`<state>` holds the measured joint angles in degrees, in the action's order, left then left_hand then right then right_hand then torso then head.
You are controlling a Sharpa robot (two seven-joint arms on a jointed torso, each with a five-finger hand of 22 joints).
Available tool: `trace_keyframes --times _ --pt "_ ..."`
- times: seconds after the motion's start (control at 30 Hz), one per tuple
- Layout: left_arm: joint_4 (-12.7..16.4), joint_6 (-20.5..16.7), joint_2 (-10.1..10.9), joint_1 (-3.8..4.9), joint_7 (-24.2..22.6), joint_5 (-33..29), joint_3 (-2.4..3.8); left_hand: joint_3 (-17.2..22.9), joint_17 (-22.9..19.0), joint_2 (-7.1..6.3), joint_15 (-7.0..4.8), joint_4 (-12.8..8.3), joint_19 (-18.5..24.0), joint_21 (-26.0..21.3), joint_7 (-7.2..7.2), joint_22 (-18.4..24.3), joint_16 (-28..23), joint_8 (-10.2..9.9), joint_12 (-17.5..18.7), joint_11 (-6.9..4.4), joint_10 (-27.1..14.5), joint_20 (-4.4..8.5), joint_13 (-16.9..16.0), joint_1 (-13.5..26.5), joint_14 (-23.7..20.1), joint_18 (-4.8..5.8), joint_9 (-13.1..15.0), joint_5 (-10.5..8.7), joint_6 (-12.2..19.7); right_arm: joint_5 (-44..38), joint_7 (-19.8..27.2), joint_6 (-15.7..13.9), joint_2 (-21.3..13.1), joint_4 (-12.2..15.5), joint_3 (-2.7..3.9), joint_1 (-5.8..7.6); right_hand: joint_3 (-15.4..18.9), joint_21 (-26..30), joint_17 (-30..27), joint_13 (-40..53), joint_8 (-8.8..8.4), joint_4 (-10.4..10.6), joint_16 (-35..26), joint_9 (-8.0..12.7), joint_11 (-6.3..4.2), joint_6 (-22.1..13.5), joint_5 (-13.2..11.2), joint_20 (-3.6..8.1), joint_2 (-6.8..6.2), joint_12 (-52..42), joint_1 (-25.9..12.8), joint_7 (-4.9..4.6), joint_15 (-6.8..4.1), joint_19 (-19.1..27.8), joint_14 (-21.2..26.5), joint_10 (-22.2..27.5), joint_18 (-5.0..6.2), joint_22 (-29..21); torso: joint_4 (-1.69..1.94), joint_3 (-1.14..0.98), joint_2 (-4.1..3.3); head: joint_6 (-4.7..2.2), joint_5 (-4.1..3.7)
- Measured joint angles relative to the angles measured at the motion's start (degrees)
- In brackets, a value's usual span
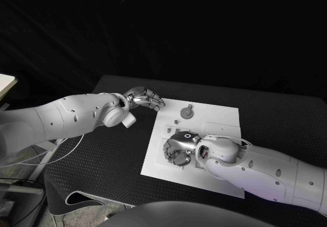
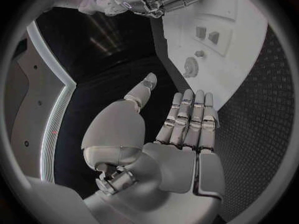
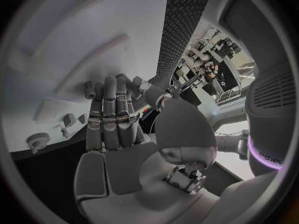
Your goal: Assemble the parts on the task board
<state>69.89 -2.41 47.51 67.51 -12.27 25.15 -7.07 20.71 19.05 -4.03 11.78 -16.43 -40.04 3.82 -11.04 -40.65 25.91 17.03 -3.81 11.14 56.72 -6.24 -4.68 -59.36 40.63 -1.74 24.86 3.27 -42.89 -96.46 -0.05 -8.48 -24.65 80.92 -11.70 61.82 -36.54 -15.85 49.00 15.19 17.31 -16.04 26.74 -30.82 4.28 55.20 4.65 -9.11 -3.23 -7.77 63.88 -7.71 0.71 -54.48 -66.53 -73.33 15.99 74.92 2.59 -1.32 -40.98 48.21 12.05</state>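
We count one white task board (image 1: 218, 118) lying flat on the black tabletop (image 1: 286, 113), and two hands working near it. The left hand (image 1: 144, 98) hovers over the tabletop just beside the board's far left corner; in the left wrist view its fingers (image 2: 190, 117) lie straight and side by side, the thumb set apart, released and holding nothing. The right hand (image 1: 180, 147) sits over the near left part of the board, fingers (image 1: 174, 155) curled downward toward the plate; in the right wrist view the fingers (image 3: 109, 112) reach toward the white surface, and we cannot tell whether they grasp anything beneath them. On the board we count one round gear-like part (image 1: 186, 113) lying near the far edge, well apart from the right hand and near the left hand. In the left wrist view we also make out two small block-shaped parts (image 2: 207, 34) standing side by side on the board, and one smaller knob (image 2: 200, 54) between them and the gear. The board carries shallow rectangular recesses (image 1: 219, 127) toward its right side.
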Motion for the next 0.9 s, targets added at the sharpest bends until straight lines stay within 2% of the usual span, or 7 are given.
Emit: trace_keyframes --times 0.27,0.43,0.7,0.8,0.9 --pt "0.2 0.0 0.4 0.00 0.6 1.8 0.00 0.0 0.3 0.00 0.00 0.0 0.0 0.0 -0.12 0.1 0.0 0.6 -0.4 -0.23 0.2 0.00 0.0 0.0 0.0 0.00 0.2 0.00 -0.1 0.0 0.0 0.0 -0.1 0.0 0.01 0.01 0.0 0.0 0.0 0.1 0.00 0.0 0.0 0.0 0.00 0.0 0.0 0.00 0.00 0.0 0.0 0.00 0.00 0.0 0.0 0.0 -0.12 0.0 0.00 0.00 0.00 -0.01 -0.14" --pt "0.6 0.0 1.0 0.00 1.5 4.1 -0.02 0.0 1.4 0.27 -1.31 0.0 -2.3 1.3 -0.52 -0.2 1.8 1.4 -1.4 -1.19 2.8 1.01 -0.7 0.3 3.5 0.07 0.4 0.00 -2.1 0.0 -0.1 0.0 -0.1 0.0 0.02 0.03 0.0 0.0 0.0 0.1 -0.01 0.0 0.0 0.0 0.00 0.0 0.0 0.00 -0.01 0.0 0.0 -0.01 0.00 0.0 0.0 0.0 -0.14 0.0 0.02 -0.01 0.01 -0.14 -0.29" --pt "1.2 2.0 1.7 0.00 4.1 8.8 -0.02 0.0 3.3 1.45 -3.59 0.0 -6.3 2.9 0.83 -0.6 4.2 2.6 -3.4 -3.29 7.4 2.77 -2.3 2.3 7.9 0.19 0.6 0.00 -5.1 0.0 -0.1 0.0 -0.1 0.0 0.02 0.01 0.0 0.0 0.0 0.1 -0.02 0.0 0.1 0.0 0.00 0.0 0.0 0.00 -0.01 0.0 0.0 -0.02 0.00 0.0 0.0 0.0 -0.15 0.0 0.03 0.00 0.02 -0.27 -0.41" --pt "1.4 3.2 1.7 0.00 5.3 10.9 -0.04 0.0 3.5 1.40 -3.70 0.0 -6.5 2.9 0.82 -0.6 4.2 2.6 -3.4 -3.39 7.5 2.96 -2.5 2.3 8.0 0.24 0.6 0.00 -5.1 0.0 -0.1 0.0 -0.1 0.0 0.02 0.01 0.0 0.0 0.0 0.1 -0.02 0.0 0.1 0.0 -0.01 0.0 0.0 0.00 -0.07 0.0 -0.1 -0.02 0.00 0.0 0.0 0.0 -0.15 0.0 0.01 0.00 0.02 -0.31 -0.43" --pt "1.5 4.0 1.6 0.00 6.1 12.4 -0.07 0.0 3.5 1.40 -3.70 0.0 -6.5 2.9 0.82 -0.6 4.3 2.6 -3.4 -3.40 7.5 2.96 -2.5 2.3 8.0 -0.48 0.6 0.00 -5.1 0.1 -0.1 -0.1 -0.3 -0.1 0.02 0.03 0.0 0.0 0.0 0.1 -0.35 0.0 0.1 -0.2 0.15 -0.3 0.0 0.01 -0.52 0.1 -0.5 -0.32 0.34 0.0 0.3 0.2 -0.16 0.0 0.00 0.00 0.02 -0.34 -0.47"
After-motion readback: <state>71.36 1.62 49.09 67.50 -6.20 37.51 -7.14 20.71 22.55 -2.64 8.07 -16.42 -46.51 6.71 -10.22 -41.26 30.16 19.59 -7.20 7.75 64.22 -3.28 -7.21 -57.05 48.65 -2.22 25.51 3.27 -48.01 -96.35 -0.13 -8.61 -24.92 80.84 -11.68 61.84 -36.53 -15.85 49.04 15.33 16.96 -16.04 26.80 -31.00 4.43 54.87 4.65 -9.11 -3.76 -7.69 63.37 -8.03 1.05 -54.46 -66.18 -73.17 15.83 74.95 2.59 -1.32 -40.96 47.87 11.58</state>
